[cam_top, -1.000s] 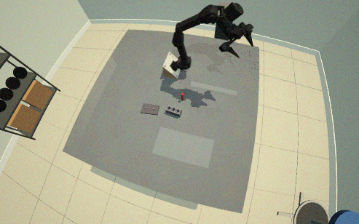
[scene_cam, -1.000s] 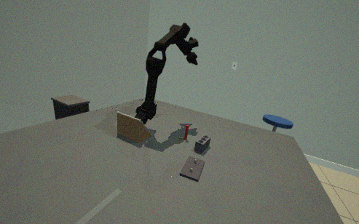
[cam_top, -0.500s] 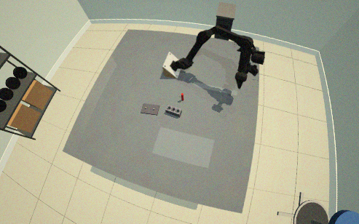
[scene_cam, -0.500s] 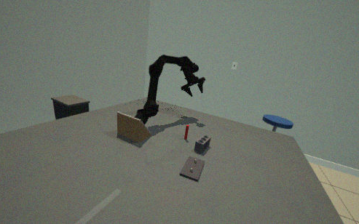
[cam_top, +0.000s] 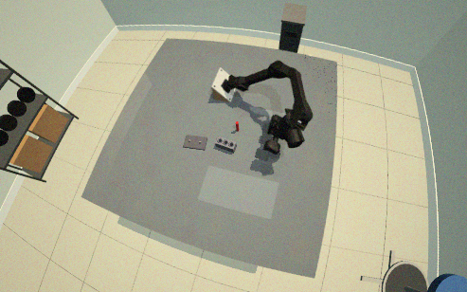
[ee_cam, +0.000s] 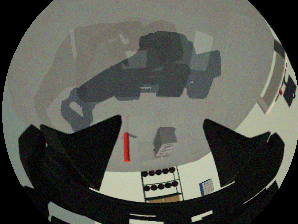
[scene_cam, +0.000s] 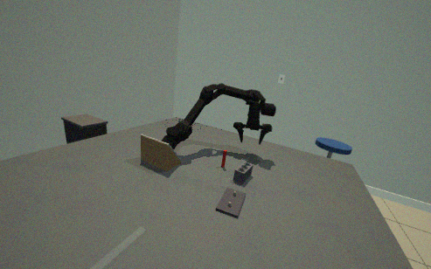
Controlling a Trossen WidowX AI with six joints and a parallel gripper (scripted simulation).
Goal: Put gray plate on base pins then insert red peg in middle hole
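Observation:
The gray plate (cam_top: 225, 144) (scene_cam: 242, 174) (ee_cam: 164, 142), a thick block with three dark holes, sits on the table beside the base and apart from it. The base (cam_top: 195, 142) (scene_cam: 231, 203) is a flat slab with two small pins sticking up; I cannot make it out in the wrist view. The red peg (cam_top: 237, 126) (scene_cam: 224, 159) (ee_cam: 127, 148) stands upright near the plate. My gripper (scene_cam: 251, 142) (ee_cam: 164, 121) is wide open and empty, fingers pointing down, high above the table. It is off to the right of the peg in the top view, where its fingertips are hidden.
A tilted board (cam_top: 221, 84) (scene_cam: 156, 153), white in front and tan behind, stands at the arm's foot. A dark cabinet (cam_top: 292, 28) (scene_cam: 86, 127) is beyond the table. A blue stool (scene_cam: 333, 145) and a shelf rack (cam_top: 50, 124) stand off the table.

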